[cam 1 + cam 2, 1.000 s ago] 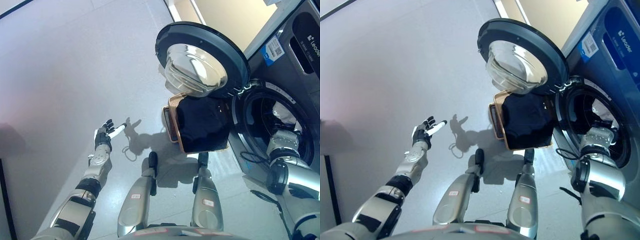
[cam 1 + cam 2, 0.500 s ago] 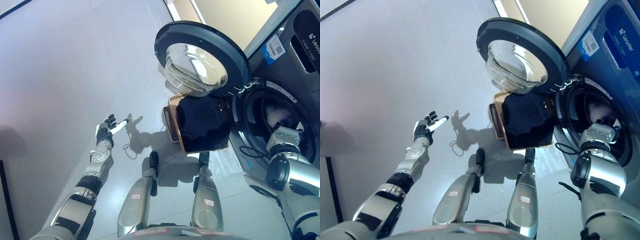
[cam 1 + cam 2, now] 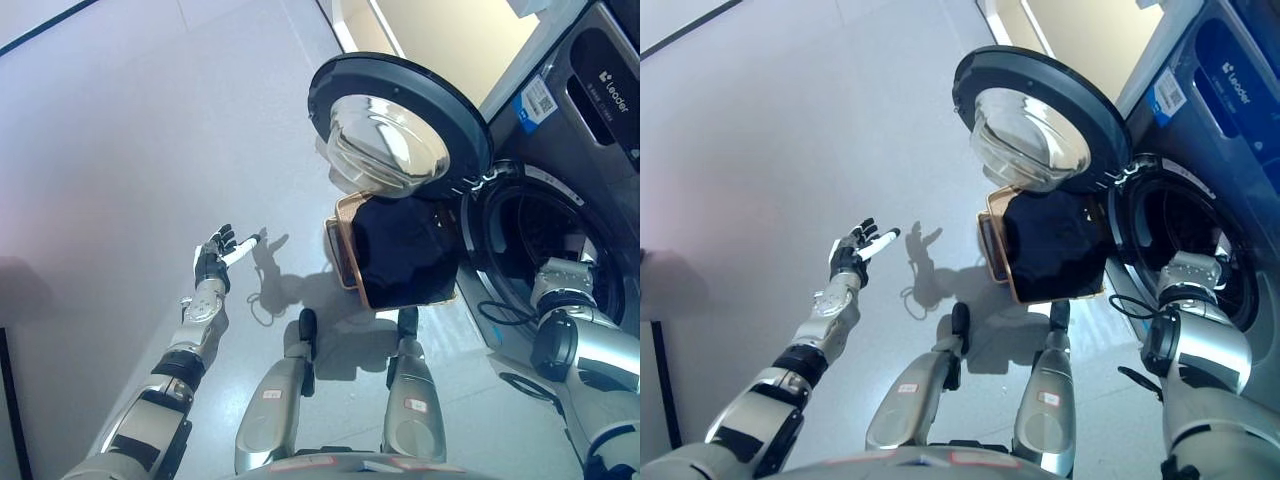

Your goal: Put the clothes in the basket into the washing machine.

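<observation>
A tan basket [image 3: 341,252] stands on the floor in front of the washing machine [image 3: 590,120], filled with dark clothes [image 3: 405,250]. The machine's round door [image 3: 395,125] is swung open above the basket. My right arm [image 3: 562,292] reaches into the dark drum [image 3: 525,225]; its hand is hidden inside. My left hand [image 3: 212,263] is open and empty, held out over the floor far left of the basket.
Grey floor [image 3: 150,130] stretches to the left and behind the basket. The open door hangs over the basket's far side. A pale wall [image 3: 450,40] runs behind the machine.
A white cloth that showed in the drum by my right arm a second ago is out of sight now. My left hand has lifted slightly. The view has shifted a little.
</observation>
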{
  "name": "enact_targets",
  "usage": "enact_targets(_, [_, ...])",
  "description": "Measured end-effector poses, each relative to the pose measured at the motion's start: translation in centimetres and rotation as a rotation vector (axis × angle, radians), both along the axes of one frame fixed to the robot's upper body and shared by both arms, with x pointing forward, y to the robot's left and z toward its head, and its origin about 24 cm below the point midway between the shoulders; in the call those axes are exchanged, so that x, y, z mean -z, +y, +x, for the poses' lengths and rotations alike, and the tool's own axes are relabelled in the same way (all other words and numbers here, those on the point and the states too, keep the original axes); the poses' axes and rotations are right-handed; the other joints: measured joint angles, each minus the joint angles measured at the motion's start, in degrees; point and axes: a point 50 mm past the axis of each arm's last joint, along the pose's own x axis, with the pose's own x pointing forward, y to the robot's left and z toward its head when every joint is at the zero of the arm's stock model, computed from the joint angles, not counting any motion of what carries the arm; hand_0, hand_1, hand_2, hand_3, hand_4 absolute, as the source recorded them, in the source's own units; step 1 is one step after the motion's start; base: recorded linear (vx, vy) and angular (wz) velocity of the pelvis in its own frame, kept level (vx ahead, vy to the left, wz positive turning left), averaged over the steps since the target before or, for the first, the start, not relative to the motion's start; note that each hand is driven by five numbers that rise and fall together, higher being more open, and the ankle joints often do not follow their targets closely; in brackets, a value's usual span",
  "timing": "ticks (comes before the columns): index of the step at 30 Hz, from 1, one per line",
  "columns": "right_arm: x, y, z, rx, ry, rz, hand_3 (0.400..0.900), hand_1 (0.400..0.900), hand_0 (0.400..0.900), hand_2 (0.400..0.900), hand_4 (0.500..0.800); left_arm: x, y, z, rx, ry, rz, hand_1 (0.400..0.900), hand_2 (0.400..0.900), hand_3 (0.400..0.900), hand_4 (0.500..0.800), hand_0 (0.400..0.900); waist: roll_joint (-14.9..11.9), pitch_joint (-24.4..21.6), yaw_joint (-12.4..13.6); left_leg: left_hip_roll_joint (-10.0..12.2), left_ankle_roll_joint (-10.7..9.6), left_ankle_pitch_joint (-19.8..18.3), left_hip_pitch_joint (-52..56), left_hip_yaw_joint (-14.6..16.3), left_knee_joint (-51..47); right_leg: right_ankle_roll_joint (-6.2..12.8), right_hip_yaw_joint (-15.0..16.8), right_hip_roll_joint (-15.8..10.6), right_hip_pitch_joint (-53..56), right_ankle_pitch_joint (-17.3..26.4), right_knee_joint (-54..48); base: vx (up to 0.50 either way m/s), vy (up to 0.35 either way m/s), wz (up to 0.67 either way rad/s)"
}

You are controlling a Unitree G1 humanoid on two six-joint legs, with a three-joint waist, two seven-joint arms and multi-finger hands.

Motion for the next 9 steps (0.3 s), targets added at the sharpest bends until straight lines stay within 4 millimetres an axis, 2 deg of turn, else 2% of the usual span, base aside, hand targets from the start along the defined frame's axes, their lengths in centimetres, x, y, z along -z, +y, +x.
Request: enact_targets(9, [0.14, 0.06, -0.01, -0.011, 0.005, -0.004, 0.900, 0.900, 0.900, 0.900, 0.800, 0.06, 0.01, -0.05, 0.000, 0.002, 0.000, 0.900, 0.900, 0.900, 0.800, 0.900, -0.2, -0.1, 0.0, 0.0, 0.0, 0.0, 0.0, 0.0, 0.0, 0.00, 0.1, 0.1, 0.0, 0.0, 0.0, 0.01, 0.001, -0.02])
